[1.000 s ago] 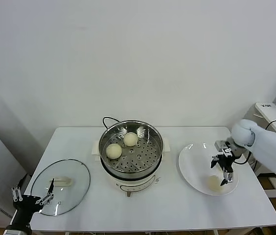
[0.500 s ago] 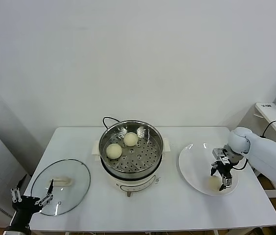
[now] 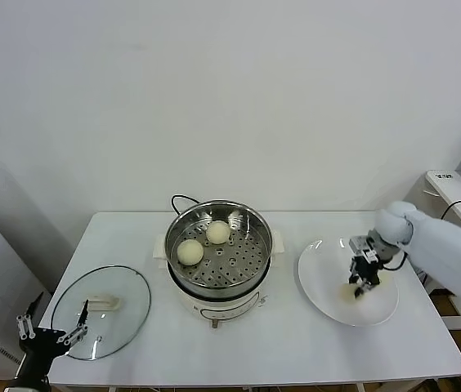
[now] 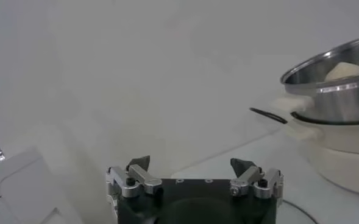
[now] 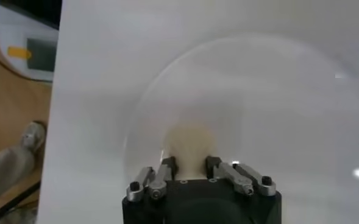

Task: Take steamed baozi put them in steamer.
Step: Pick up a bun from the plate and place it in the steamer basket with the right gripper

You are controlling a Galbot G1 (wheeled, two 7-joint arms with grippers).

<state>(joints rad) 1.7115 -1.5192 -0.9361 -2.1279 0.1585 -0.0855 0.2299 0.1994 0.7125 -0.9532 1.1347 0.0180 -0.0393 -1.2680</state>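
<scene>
R gripper (image 3: pixel 360 284) has just clenched on 1 baozi (image 3: pixel 353 291) over plate (image 3: pixel 320 282); lift to steamer (image 3: pixel 218 245) next. L gripper (image 3: pixel 51 335) released, idle by lid (image 3: pixel 124 294).

plain white wall (image 3: pixel 230 98) behind a white table (image 3: pixel 296 343)

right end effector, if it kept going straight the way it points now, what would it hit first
Probably the baozi on the white plate. The right end effector points down at it, shut, with the bun just past its fingertips. Whether it grips the bun or only touches it isn't clear; beyond lies the plate.
</scene>
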